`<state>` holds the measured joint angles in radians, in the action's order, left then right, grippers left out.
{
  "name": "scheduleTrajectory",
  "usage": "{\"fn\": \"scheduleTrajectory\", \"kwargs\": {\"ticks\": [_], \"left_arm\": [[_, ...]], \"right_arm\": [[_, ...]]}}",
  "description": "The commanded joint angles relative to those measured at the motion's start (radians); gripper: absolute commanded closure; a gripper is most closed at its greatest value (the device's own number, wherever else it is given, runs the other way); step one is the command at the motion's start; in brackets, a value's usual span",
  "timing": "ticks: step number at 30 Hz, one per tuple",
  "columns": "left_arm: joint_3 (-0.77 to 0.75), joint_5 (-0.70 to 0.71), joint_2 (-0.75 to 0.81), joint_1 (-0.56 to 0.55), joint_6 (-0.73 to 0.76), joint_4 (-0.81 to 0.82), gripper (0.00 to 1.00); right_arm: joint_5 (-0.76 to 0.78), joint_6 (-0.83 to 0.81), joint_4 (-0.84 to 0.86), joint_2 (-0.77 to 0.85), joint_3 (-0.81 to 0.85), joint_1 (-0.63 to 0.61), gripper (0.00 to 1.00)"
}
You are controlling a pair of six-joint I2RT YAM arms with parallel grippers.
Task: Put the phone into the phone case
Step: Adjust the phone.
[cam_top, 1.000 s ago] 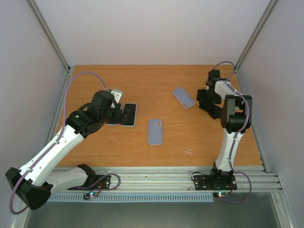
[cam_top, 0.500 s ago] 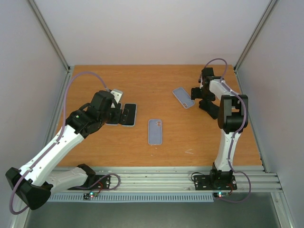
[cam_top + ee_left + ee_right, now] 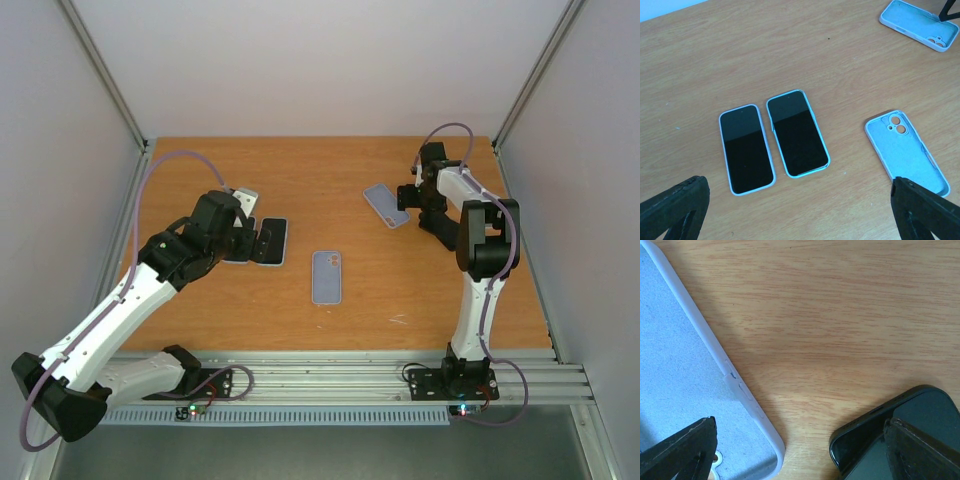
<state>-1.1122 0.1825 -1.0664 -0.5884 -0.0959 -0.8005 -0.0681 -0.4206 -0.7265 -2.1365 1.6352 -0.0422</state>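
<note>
All flat on surface point(image 3: 330, 165). Ref = ctr case point(image 3: 326, 276). Left of it & slightly behind: nearer phone point(image 3: 797, 133), then outer phone point(image 3: 746, 148), side by side, narrow gap. Behind-right of ref: far case point(image 3: 386, 205). Third phone point(image 3: 900, 440) near far case, not touching, bare surface btwn.

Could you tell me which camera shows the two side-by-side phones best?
The left wrist view: the left phone and the right phone lie whole, screens up, ahead of the left gripper. The top view shows them small, one partly under that gripper. The right wrist view misses them, showing a case edge and the corner of another phone.
</note>
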Motion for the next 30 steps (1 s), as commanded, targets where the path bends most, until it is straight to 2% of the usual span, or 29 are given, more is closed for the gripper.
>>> {"fn": "scheduleTrajectory", "kwargs": {"ticks": [1,4,11,15,30], "left_arm": [[0.006,-0.016,0.019,0.007,0.007,0.034,0.01],[0.005,-0.024,0.02,0.007,0.006,0.034,0.01],[0.008,-0.014,0.019,0.007,0.007,0.034,0.01],[0.009,-0.01,0.019,0.007,0.009,0.032,0.01],[0.006,-0.042,0.019,0.007,0.004,0.035,0.01]], "right_arm": [[0.003,0.011,-0.025,-0.006,-0.042,-0.002,0.08],[0.03,0.009,-0.006,0.011,-0.059,-0.002,0.07],[0.055,-0.003,-0.043,-0.055,0.058,-0.002,0.06],[0.041,0.009,-0.056,-0.058,0.062,-0.002,0.06],[-0.005,0.096,-0.028,0.132,-0.226,-0.002,0.08]]}}
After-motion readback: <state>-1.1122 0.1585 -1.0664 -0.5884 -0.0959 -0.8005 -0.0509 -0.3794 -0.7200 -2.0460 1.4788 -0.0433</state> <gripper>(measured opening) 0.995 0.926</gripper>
